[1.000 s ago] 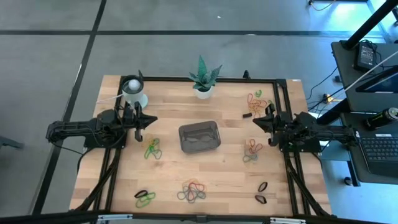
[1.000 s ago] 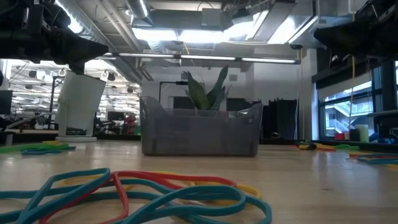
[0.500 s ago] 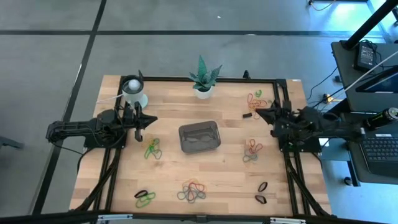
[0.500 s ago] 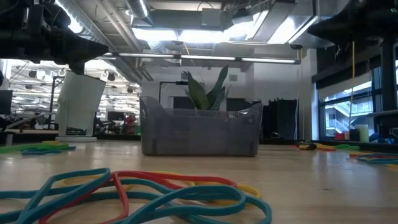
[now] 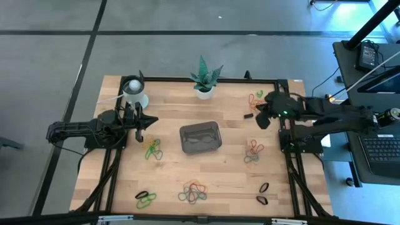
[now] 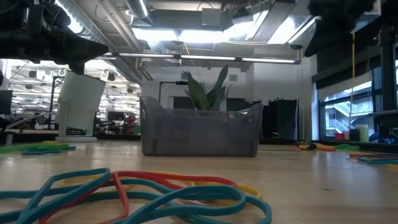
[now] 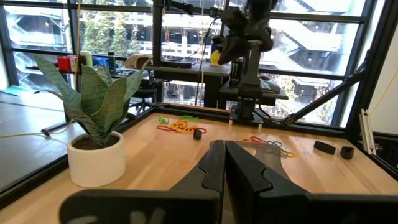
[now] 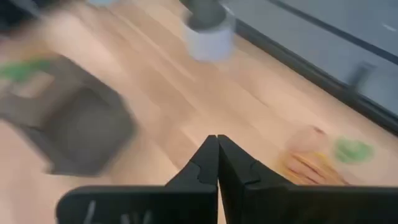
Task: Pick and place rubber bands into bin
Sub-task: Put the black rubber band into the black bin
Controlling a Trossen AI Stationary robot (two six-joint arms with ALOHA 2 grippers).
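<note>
The bin (image 5: 200, 137) rests on its base at the table's middle and shows in the low view as bin (image 6: 200, 130). Rubber bands lie flat in loose heaps: green ones (image 5: 153, 150), a mixed heap (image 5: 194, 192) near the front edge, red and teal ones (image 5: 253, 152), and orange and green ones (image 5: 256, 98) at the far right. My right gripper (image 5: 261, 117) hangs above the table between those two right-hand heaps, tipped downward, shut on nothing (image 8: 217, 146). My left gripper (image 5: 142, 122) waits level at the table's left, shut (image 7: 224, 149).
A potted plant (image 5: 203, 80) stands at the far edge, a white lamp (image 5: 133, 92) at the far left. More bands lie at the front left (image 5: 145, 199) and front right (image 5: 263, 194). A small black piece (image 5: 248, 115) lies near my right gripper. A desk with a laptop (image 5: 381, 150) stands beyond the right edge.
My right arm has swung toward the table's far edge, and its gripper has tipped from level to slanting downward. No rubber band or bin has moved.
</note>
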